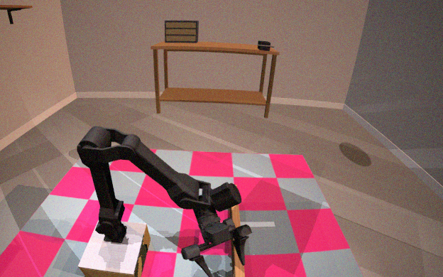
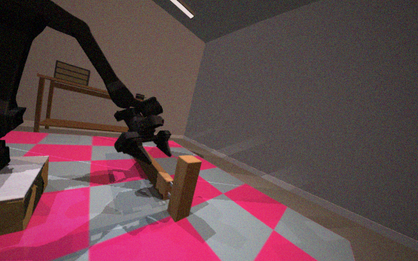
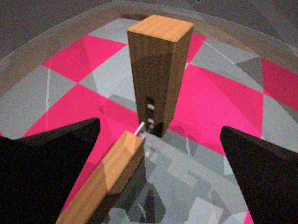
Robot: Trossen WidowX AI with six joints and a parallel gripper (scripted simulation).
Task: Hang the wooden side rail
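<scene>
In the top view, a black jointed robot arm [image 1: 156, 167] [image 2: 97, 57] rises from a white-topped wooden block [image 1: 131, 253] [image 2: 20, 179] and reaches over a pink-and-grey checkered mat [image 1: 314, 227] [image 2: 248, 214] [image 3: 215, 95]. Its black two-fingered claw [image 1: 227, 270] [image 2: 161, 159] [image 3: 161, 128] points downward, fingers wide apart with nothing clamped. A long, narrow, light-brown wooden rail [image 1: 236, 212] [image 2: 163, 184] [image 3: 107, 182] runs partly beneath it and leaves the lower edge of the view.

In the exterior view, the rail lies low along the mat, its near end just beside an upright, square-sided wooden post [image 2: 184, 189] [image 3: 156, 70]. Bits of pale metal show in the narrow gap between them. The spread claw is above the rail, back from the post.

In the wrist view, the two dark fingers stand well apart at either side. The rail slants up from the lower left, and a thin silvery steel hook [image 3: 140, 128] projects from its end toward the post's dark slot. Two small pale pins [image 3: 151, 106] show inside the slot; whether the hook touches either one, I cannot tell.
</scene>
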